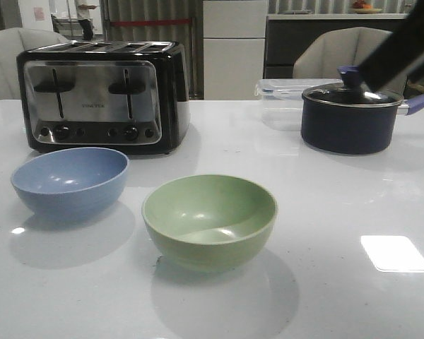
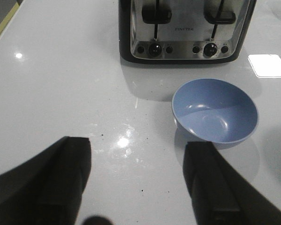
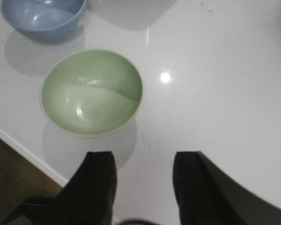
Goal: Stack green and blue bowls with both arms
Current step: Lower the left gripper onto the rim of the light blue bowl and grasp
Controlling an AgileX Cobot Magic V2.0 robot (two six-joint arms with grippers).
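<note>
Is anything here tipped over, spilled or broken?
No, nothing stands out. The blue bowl and green bowl both sit upright and empty on the table, apart from each other. The toaster and lidded pot stand straight too.

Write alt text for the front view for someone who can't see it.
A blue bowl and a green bowl sit apart, upright and empty, on a white table. Behind them stand a toaster and a dark lidded pot.
</note>
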